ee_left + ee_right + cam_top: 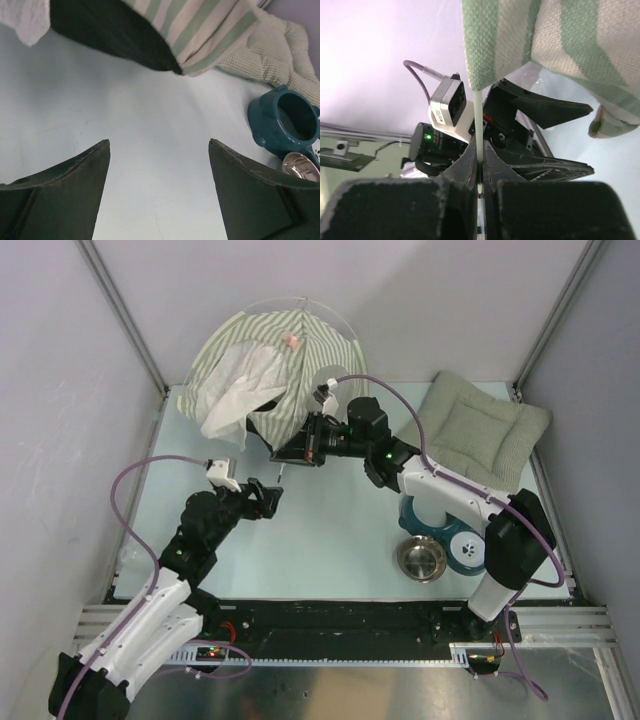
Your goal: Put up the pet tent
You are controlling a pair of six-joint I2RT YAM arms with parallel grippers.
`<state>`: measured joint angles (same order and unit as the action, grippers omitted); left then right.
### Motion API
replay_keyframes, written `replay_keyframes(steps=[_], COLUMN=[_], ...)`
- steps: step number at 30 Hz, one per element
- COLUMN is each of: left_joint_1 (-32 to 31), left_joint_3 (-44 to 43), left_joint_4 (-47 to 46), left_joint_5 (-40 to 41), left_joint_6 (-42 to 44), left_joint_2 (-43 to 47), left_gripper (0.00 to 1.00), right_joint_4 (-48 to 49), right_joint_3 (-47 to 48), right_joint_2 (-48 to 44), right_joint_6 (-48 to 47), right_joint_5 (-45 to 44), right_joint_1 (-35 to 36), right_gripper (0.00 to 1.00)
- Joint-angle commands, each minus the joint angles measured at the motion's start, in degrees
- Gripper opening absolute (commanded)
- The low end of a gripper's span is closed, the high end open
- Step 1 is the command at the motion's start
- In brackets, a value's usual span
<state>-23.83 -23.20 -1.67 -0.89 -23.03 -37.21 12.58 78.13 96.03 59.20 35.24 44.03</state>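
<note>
The pet tent (250, 360), olive and white striped with a sheer white flap (235, 390) and a small pink mark, stands slumped at the back left. A thin white pole (340, 315) arcs over it. My right gripper (285, 452) is at the tent's near lower edge. In the right wrist view it (480, 150) is shut on the white pole (478, 115) where the pole leaves the striped fabric (485, 45). My left gripper (272, 495) hovers just in front of the tent, open and with nothing in it (159, 145). The tent's dark opening (110, 35) lies ahead of it.
A quilted grey-green cushion (480, 425) lies at the back right. A teal bowl (440, 525) and a steel bowl (421, 558) sit at the near right under the right arm. Grey walls close in on the left, the back and the right.
</note>
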Motion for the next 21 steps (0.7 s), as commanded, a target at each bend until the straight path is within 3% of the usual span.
replay_keyframes(steps=[1, 12, 21], left_joint_1=[-0.99, -4.14, -4.29], left_joint_3=[-1.67, 1.16, 4.01], left_joint_4=[-10.44, -26.46, -40.76], left_joint_5=[-3.57, -3.99, -2.22], left_joint_6=[7.64, 22.11, 32.43], left_joint_2=[-1.01, -4.35, -12.07], left_gripper=[0.83, 0.74, 0.76], right_joint_4=[4.56, 3.32, 5.7], right_joint_3=[3.2, 3.88, 3.52], right_joint_2=[-3.06, -3.33, -3.26], right_joint_6=[9.29, 14.36, 16.23], right_joint_5=[2.13, 3.48, 4.36], right_joint_1=[-0.35, -0.45, -0.12], right_gripper=[0.0, 0.0, 0.0])
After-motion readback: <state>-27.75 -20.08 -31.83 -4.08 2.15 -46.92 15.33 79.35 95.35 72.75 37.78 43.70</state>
